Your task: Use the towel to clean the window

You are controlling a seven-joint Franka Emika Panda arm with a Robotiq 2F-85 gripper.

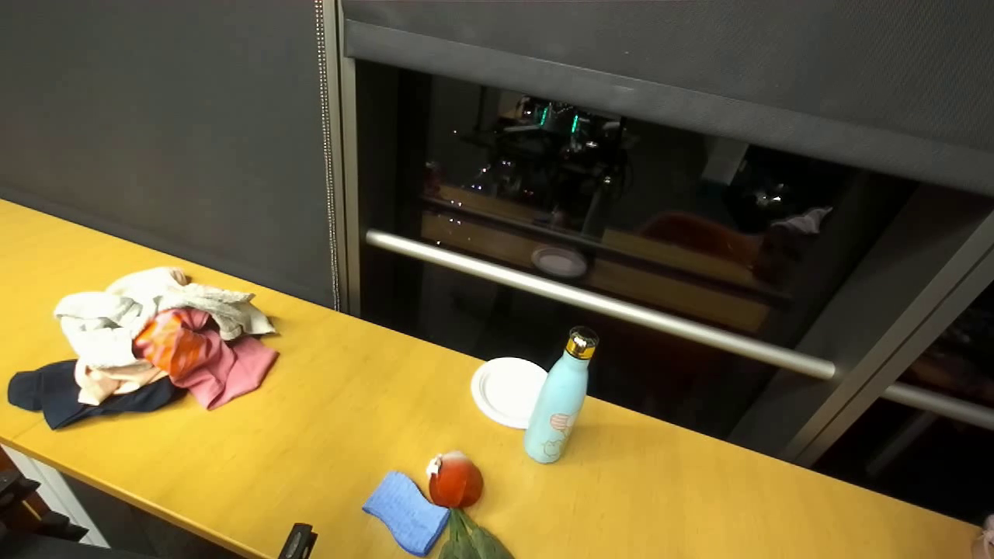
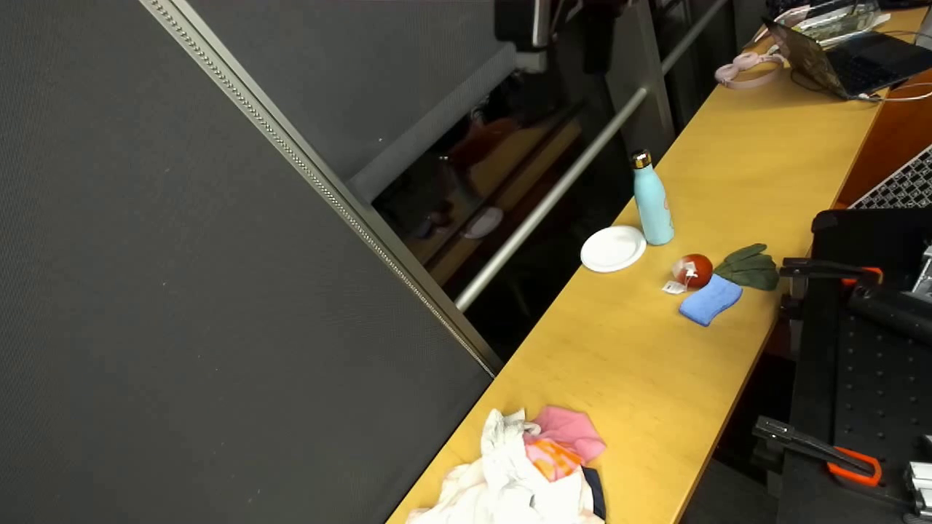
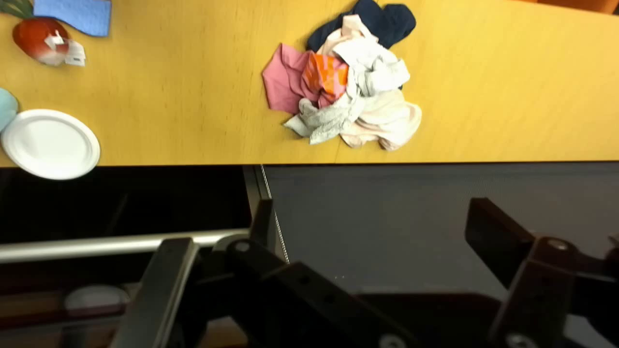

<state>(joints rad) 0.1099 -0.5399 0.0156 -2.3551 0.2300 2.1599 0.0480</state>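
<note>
My gripper (image 3: 370,217) is wide open and empty in the wrist view, above the table's window-side edge. Part of it hangs at the top of an exterior view (image 2: 557,36). A crumpled heap of cloths, white, pink-orange and navy, lies on the table in the wrist view (image 3: 367,87) and both exterior views (image 1: 163,334) (image 2: 517,473). A small blue towel-like piece (image 1: 408,512) lies flat beside a red round object, also in view here (image 2: 711,299) (image 3: 82,17). I cannot tell which cloth is the towel. The dark window (image 1: 497,303) shows reflections below a grey blind.
A light blue bottle (image 1: 561,404) stands by a white plate (image 1: 501,388). The red object (image 1: 456,481) touches green leaf-like pieces (image 2: 750,268). A metal bar (image 1: 590,299) crosses the window. A laptop (image 2: 837,65) and pink headphones (image 2: 750,69) are at the table's far end.
</note>
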